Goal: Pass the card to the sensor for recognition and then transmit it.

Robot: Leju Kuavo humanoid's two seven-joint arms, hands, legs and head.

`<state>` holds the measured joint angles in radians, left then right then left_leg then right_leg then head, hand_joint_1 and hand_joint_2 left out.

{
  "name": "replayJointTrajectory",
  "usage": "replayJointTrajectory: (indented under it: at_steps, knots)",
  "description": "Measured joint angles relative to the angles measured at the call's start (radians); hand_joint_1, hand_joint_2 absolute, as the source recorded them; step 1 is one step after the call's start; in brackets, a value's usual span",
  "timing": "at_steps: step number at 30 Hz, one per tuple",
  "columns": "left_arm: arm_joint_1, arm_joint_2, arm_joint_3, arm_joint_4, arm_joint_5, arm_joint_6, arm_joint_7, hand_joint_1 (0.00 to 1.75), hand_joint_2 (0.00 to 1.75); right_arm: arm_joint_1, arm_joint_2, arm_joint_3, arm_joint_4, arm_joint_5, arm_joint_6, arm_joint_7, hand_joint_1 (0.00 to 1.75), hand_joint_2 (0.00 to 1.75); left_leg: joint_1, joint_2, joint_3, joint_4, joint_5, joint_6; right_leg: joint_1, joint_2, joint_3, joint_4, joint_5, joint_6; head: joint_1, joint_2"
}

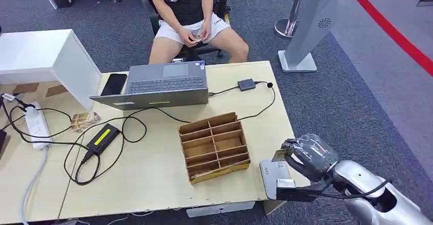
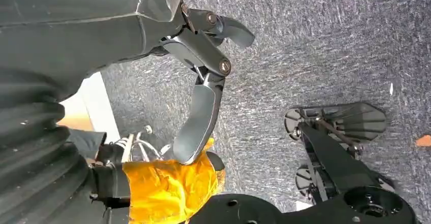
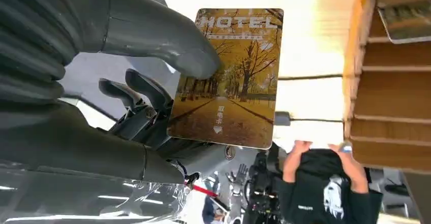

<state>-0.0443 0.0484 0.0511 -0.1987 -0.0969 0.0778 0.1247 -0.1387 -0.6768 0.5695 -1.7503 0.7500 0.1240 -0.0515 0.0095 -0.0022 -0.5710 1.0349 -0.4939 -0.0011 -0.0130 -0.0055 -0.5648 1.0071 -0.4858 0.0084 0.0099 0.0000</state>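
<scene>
At the near right corner of the surface (image 1: 153,184), in the head view, the right hand (image 1: 306,156) hangs just above a small grey sensor (image 1: 274,178) sitting at the edge. It's got the card (image 1: 279,155) pinched, with only a sliver of the card visible at the side of the hand facing the divider box. The cardboard divider box (image 1: 214,147) sits just left of the sensor, tilted a bit, with a few compartments in two columns. Further back there's an open laptop (image 1: 161,84), a black phone (image 1: 114,84) beside it, a small black adapter (image 1: 246,84) on a cable, a power brick (image 1: 103,137) with a yellow label, and a white power strip (image 1: 35,125) on the far left. A person (image 1: 191,16) sits in a chair across the surface, hands in their lap.

Left wrist view: the left hand (image 2: 198,66) hangs over grey carpet, fingers (image 2: 199,117) spread apart and holding nothing. Something yellow (image 2: 167,188) shows near them, can't tell what it is.

Right wrist view is way clearer on the card (image 3: 228,76): it's a hotel key card with an autumn tree avenue printed on it, thumb (image 3: 152,31) pressing on its face and the darker fingers (image 3: 137,94) behind it, so it's clamped solid. The divider box (image 3: 391,82) is right beside it, and the person (image 3: 325,183) shows past the edge of the surface.
</scene>
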Motion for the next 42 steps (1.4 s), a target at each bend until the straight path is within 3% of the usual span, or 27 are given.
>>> replayJointTrajectory:
  at_steps: [42]
  knots:
    - [-0.005, 0.0, 0.0, 0.0, -0.03, 0.01, 0.028, 0.0, 1.75, -0.108, -0.041, 0.205, 0.112, -0.039, 0.05, 0.043, 1.75, 1.75, 0.0, 0.0, 0.0, 0.0, 0.0, 0.0, 0.0, 0.0, 0.0, 0.0, 0.0, 0.0, 0.001, 0.0]
